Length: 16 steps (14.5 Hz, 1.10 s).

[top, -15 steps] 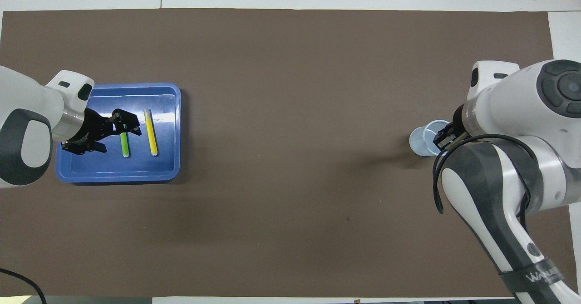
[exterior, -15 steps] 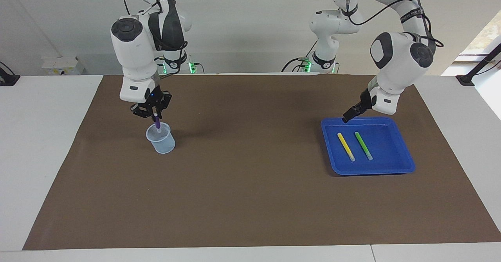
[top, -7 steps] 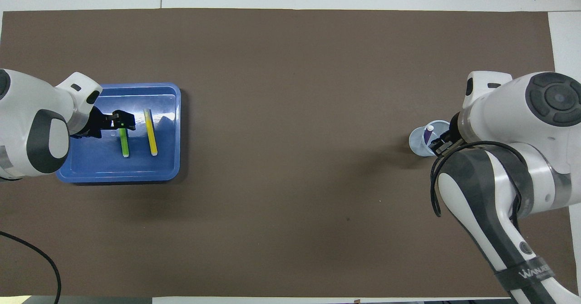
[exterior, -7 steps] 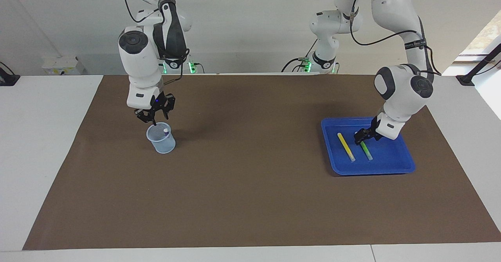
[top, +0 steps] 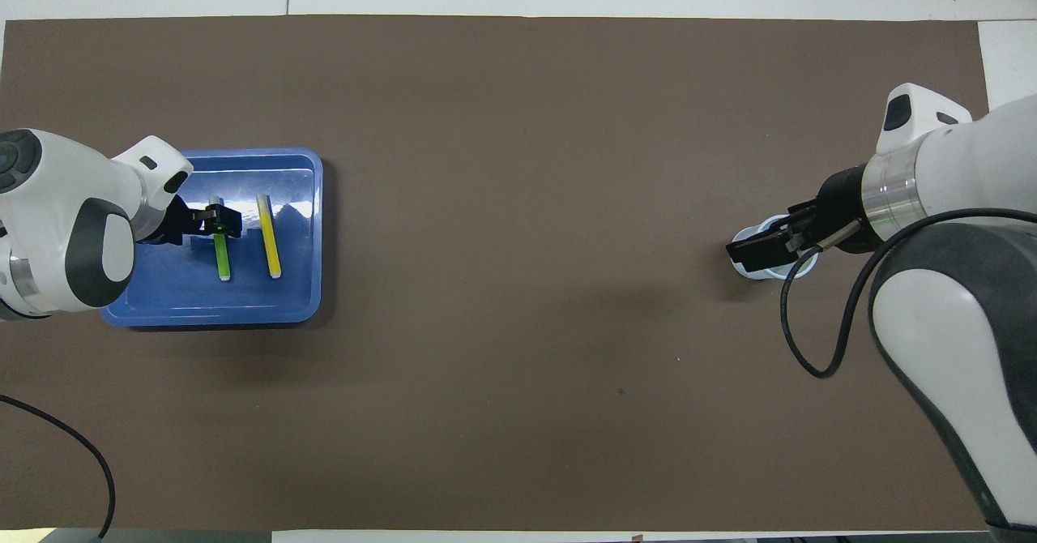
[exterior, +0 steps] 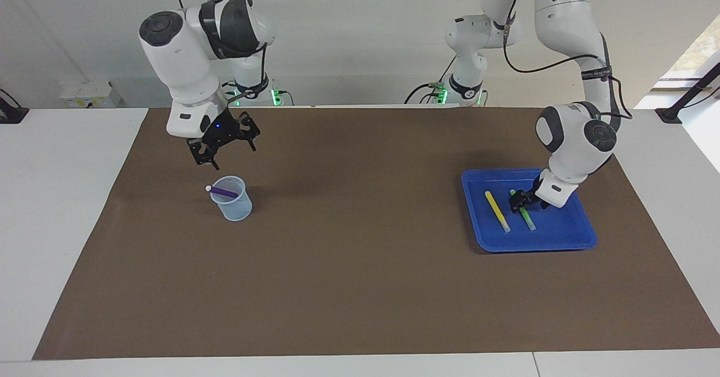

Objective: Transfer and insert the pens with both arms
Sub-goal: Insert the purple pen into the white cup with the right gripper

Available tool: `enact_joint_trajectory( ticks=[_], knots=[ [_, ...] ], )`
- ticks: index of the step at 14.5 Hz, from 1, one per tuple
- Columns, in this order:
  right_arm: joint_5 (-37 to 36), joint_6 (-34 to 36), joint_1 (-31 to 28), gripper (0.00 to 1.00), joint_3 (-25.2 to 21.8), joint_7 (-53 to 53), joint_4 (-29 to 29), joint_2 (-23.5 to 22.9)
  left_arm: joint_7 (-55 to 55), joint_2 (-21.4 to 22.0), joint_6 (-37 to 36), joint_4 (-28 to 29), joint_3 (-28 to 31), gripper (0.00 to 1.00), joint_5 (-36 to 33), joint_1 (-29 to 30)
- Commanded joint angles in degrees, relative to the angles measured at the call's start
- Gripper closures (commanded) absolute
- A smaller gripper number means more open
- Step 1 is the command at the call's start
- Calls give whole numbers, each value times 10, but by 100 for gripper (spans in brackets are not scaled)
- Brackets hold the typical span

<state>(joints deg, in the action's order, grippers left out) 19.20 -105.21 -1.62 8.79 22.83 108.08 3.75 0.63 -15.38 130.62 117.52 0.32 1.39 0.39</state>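
Right gripper (exterior: 225, 151) hangs wide open above the cup (exterior: 231, 198) holding the purple pen (exterior: 221, 191); left gripper (exterior: 521, 200) straddles the green pen (exterior: 525, 214) in the blue tray (exterior: 568, 236), fingers apart.

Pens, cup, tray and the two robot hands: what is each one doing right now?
Purple pen: in the cup, leaning on its rim.
Cup: upright, holding one pen.
Yellow pen: lying flat in the tray.
Green pen: lying flat in the tray.
Blue tray: holding two pens.
Left gripper: down at the green pen.
Right gripper: raised above the cup, fingers open, empty.
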Motion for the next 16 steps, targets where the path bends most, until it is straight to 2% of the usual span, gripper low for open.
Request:
enact_joint_trajectory(
  ticks=[1, 3, 5, 8, 12, 16],
  knots=[
    [88, -1, -1, 0, 10, -98, -15, -6, -7, -11, 17, 0, -1, 18, -10, 1],
    [150, 0, 17, 0, 11, -197, -16, -7, -10, -11, 17, 0, -1, 26, -10, 1],
    [197, -1, 22, 0, 11, -270, -16, -5, -12, -11, 18, 0, -1, 38, -10, 1],
    [212, -29, 61, 0, 14, -362, -13, -4, -12, -11, 20, 0, -2, 58, -10, 1],
    [212, -92, 141, 0, 13, -489, -11, -4, -12, -11, 21, 0, -1, 99, -10, 1],
    [212, -191, 224, 0, 13, -621, 0, -3, -12, -13, 19, -6, -1, 100, -10, 1]
  ],
)
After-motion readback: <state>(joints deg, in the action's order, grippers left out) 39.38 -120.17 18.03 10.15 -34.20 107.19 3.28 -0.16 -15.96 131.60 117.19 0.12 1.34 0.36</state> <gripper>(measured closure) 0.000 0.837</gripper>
